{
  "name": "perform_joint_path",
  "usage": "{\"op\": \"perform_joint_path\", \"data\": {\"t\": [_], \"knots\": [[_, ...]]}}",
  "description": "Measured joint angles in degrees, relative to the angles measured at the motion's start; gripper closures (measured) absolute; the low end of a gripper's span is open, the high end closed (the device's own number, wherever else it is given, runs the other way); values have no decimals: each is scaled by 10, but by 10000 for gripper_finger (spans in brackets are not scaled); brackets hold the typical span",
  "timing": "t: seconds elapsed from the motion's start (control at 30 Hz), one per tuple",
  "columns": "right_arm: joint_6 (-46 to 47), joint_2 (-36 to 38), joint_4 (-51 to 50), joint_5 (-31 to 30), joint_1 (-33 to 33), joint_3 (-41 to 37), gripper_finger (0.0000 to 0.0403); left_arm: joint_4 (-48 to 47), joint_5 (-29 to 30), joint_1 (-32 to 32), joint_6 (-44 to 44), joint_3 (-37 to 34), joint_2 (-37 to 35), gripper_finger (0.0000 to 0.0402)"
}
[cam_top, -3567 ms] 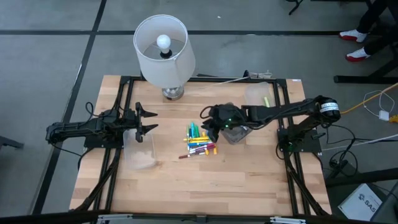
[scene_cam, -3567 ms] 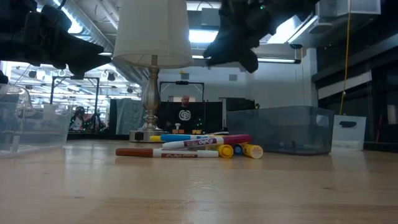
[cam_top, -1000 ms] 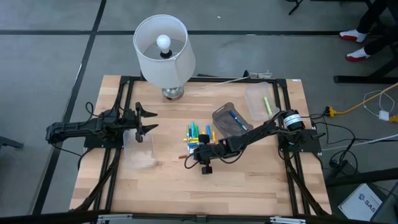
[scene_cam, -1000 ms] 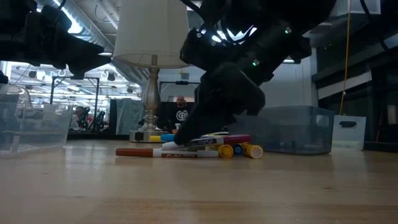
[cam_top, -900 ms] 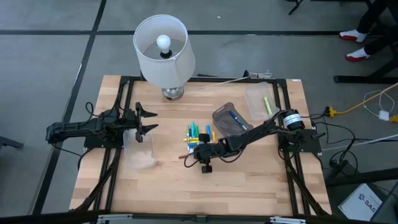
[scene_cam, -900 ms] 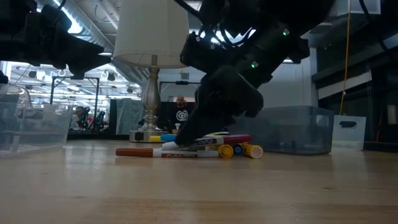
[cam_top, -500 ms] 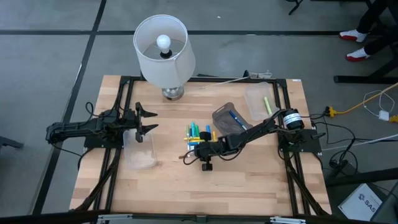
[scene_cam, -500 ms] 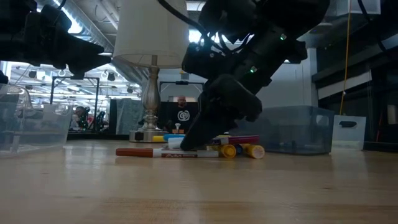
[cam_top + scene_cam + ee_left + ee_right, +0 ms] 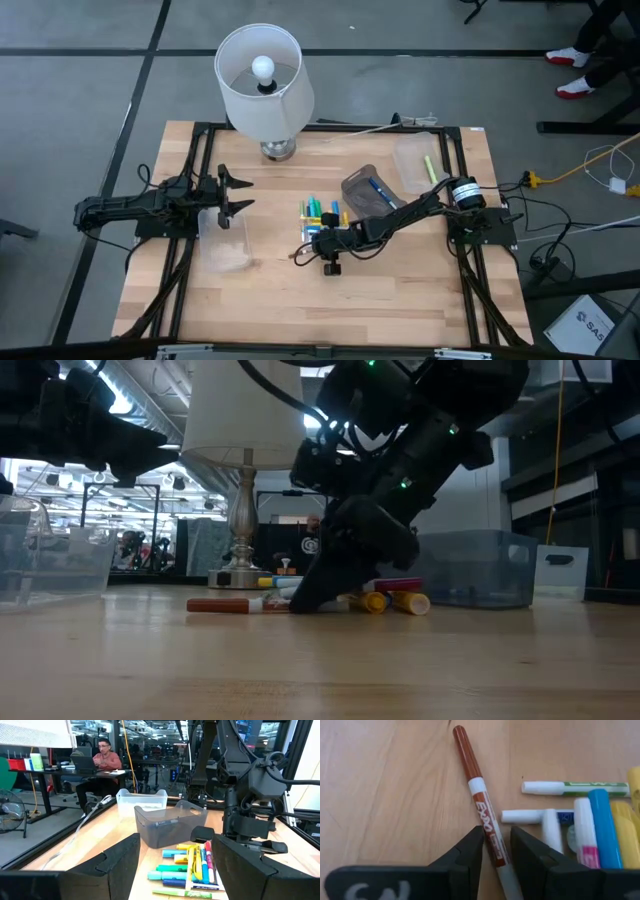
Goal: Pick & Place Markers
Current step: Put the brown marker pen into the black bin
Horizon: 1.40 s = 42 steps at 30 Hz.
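The markers [image 9: 322, 222] lie in a loose heap near the middle of the tabletop, slightly toward the right edge, most of them side by side with their long axes running roughly toward the far edge; one brown Expo marker [image 9: 482, 810] lies apart on the heap's near-left fringe, slanted across the others.

At the left edge, the left gripper [image 9: 232, 193] waits above a clear plastic bin [image 9: 225, 243], fingers spread wide and holding nothing, well apart from the heap. A lamp [image 9: 262, 80] stands at the far edge, left of centre, clear of the work.

In the middle, the right gripper [image 9: 495, 851] is down at the table on the heap's near side, and the right wrist view shows its two fingers apart with the brown marker's barrel running between them, lengthwise along the gap rather than across it (whether the pads touch the barrel cannot be told). That alignment is what the grasp turns on: closing now would likely pinch the barrel near its grey end, with the long capped end sticking out forward. The right arm is plainly the nearer one.

To the right of the heap, a grey-tinted bin [image 9: 366, 193] holds a blue marker, and a clear bin [image 9: 416, 165] at the far right corner holds a green one. Bare wood on the near side leaves room for lifting away
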<state>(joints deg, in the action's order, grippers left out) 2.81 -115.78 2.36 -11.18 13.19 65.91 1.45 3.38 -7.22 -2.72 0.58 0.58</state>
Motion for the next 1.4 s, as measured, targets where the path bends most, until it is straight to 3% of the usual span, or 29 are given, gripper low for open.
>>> {"op": "perform_joint_path", "data": {"t": [0.2, 0.47, 0.8, 1.1, 1.4], "knots": [[-1, -3, 12, 1, 0, 0, 307, 0, 0, 0, 0, 0, 0, 160], [0, -3, 13, 15, 0, 0, 373, 0, 0, 0, 0, 0, 0, 160], [43, -7, 57, 5, 4, -2, 357, 0, 0, 0, 0, 0, 0, 160], [27, -7, 73, 13, 8, 25, 373, 0, 0, 0, 0, 0, 0, 160], [-8, -6, 12, 34, 8, 77, 372, 0, 0, 0, 0, 0, 0, 160]]}}
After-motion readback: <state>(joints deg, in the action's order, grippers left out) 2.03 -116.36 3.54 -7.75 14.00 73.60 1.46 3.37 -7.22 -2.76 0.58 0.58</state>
